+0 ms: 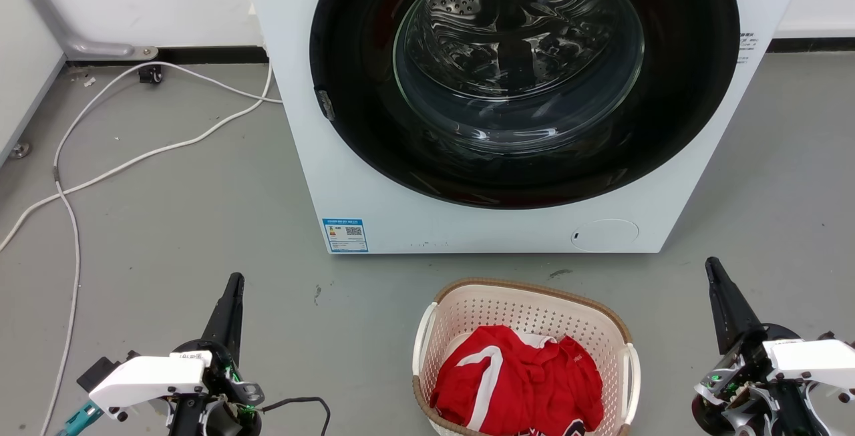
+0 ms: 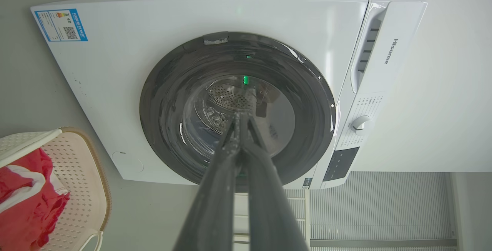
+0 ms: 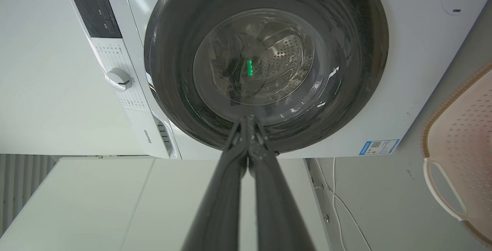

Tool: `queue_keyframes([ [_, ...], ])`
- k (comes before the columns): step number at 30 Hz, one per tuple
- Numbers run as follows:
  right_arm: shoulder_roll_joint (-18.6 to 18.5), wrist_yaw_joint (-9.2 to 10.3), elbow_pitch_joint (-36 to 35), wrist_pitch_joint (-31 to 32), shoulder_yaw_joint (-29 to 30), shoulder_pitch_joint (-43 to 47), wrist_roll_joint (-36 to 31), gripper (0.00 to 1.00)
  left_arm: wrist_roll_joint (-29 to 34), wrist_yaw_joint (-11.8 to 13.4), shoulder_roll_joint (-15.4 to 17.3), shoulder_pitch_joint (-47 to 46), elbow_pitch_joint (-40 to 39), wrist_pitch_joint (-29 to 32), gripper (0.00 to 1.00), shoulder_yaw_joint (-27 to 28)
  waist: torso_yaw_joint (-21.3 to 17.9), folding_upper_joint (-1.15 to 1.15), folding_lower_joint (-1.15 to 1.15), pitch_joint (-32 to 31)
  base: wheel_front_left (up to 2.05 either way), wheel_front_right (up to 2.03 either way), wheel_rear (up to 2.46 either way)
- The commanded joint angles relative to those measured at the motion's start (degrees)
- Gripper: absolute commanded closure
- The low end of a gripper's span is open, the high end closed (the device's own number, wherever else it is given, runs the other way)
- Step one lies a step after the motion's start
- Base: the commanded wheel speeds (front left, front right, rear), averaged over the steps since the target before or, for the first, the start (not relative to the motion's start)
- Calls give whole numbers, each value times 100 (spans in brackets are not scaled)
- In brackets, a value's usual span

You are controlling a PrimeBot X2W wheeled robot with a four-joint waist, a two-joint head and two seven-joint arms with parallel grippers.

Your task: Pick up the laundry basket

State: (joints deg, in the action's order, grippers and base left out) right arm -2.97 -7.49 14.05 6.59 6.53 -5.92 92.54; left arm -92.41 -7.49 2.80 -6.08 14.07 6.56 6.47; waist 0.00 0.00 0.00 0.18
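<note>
The laundry basket [image 1: 534, 309], cream perforated plastic with a brown rim and white side handles, stands on the grey floor just in front of the washing machine [image 1: 401, 222]. Red and white clothing [image 1: 514, 382] lies inside it. My left gripper [image 1: 235, 280] is shut and empty, well to the left of the basket, fingers pointing at the machine. My right gripper [image 1: 712, 264] is shut and empty, to the right of the basket. The left wrist view has the basket [image 2: 82, 182] at its lower left, beyond the shut gripper [image 2: 240, 116]. In the right wrist view the basket [image 3: 465, 139] sits at the right edge, away from the gripper [image 3: 248, 119].
The white front-loading machine has its round dark door [image 1: 521, 75] closed. White cables [image 1: 133, 155] trail over the floor at the left, near a wall bracket [image 1: 87, 45]. A white cabinet [image 3: 115, 197] stands beside the machine.
</note>
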Motion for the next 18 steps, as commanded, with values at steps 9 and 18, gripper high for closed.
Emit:
queue_keyframes([
  [9, 17, 0, 2, 2, -3, -67, -28, 100, 0, -11, 17, -39, -1, 10, 100, 13, 0, 0, 0, 0, 0, 0, 0],
  [18, 5, 0, 57, -126, -35, 102, -105, 0, 100, 1, -16, 102, -8, -128, 0, -40, 1, 0, 0, 4, 0, 0, 0],
])
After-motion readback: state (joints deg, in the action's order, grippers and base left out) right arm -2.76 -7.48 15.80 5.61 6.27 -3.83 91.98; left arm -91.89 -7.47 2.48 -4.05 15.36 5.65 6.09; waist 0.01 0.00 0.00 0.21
